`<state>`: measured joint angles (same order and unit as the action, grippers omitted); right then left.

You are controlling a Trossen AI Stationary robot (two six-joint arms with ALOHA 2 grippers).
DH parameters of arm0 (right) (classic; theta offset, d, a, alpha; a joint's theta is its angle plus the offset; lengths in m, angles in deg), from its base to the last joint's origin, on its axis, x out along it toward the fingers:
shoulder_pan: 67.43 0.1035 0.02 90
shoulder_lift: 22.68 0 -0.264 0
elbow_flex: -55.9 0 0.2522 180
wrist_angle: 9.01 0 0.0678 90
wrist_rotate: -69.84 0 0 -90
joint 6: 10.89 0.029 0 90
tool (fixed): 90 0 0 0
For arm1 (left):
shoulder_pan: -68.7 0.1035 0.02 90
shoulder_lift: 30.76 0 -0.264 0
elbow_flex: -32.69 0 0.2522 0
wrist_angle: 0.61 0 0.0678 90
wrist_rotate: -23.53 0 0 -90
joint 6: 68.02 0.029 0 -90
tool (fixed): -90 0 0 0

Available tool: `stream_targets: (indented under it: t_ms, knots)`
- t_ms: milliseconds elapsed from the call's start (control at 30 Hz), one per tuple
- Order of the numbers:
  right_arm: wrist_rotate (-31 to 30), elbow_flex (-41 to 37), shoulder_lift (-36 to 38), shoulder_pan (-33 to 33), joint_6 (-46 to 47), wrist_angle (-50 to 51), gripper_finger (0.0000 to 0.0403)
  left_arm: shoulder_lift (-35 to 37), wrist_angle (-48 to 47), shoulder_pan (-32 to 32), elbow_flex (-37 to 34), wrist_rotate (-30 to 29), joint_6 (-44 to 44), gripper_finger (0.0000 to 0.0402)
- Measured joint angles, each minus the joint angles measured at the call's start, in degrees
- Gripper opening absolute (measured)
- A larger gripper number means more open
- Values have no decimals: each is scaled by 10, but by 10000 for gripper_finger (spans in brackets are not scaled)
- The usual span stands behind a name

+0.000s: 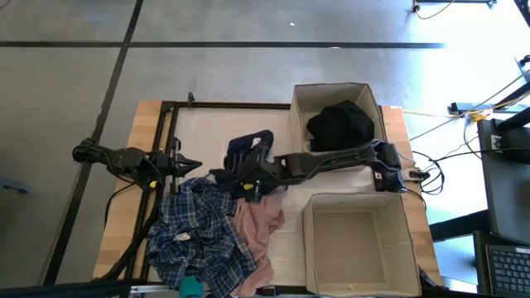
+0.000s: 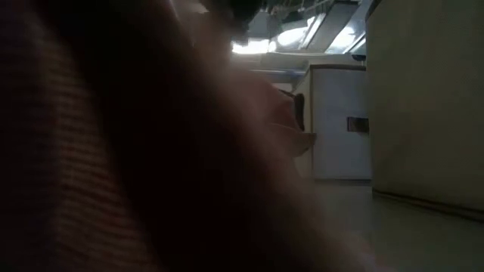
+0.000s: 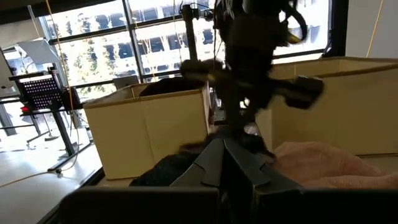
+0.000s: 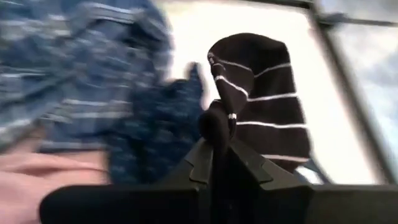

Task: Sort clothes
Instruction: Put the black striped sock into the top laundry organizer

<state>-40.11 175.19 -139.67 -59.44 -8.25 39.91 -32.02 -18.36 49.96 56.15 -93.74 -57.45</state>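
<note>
A navy garment with thin white stripes (image 1: 248, 153) hangs above the table's middle, partly over the blue-white plaid garment (image 1: 199, 236). A pink garment (image 1: 263, 222) lies beside the plaid, partly under it. A small teal piece (image 1: 190, 288) sits at the near edge. A black garment (image 1: 339, 124) lies in the far box (image 1: 374, 93). My right gripper (image 1: 251, 178) reaches in from the right and is shut on the navy garment (image 4: 261, 93). My left gripper (image 1: 189, 163) is shut and empty, at the pile's left. My right gripper pinches a small bunched fold of the navy striped garment (image 4: 217, 123) between its two fingertips. The fingers (image 4: 200, 163) slant down from the table's right side. The rest of the garment hangs in the air from the fingers.
Two beige boxes stand at the right: the far one with the black garment, the near one (image 1: 308, 240) showing only its bare inside. Cloth close to the lens (image 2: 113, 151) blocks most of the low view. A black frame (image 1: 166, 124) runs along the table's left and far sides.
</note>
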Motion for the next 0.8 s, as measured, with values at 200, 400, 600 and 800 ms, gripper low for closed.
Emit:
stream_targets:
  t_ms: [200,400,600,800]
  knots:
    - [77,-98,-1,3,4,-161,34,0,0,0,0,0,0,1]
    - [91,-138,-1,2,31,-184,47,0,0,0,0,0,-1,1]
    - [91,-101,-2,3,11,-130,120,0,-1,0,0,0,-1,1]
    - [91,-68,-2,3,1,-137,187,0,-1,0,0,0,-1,1]
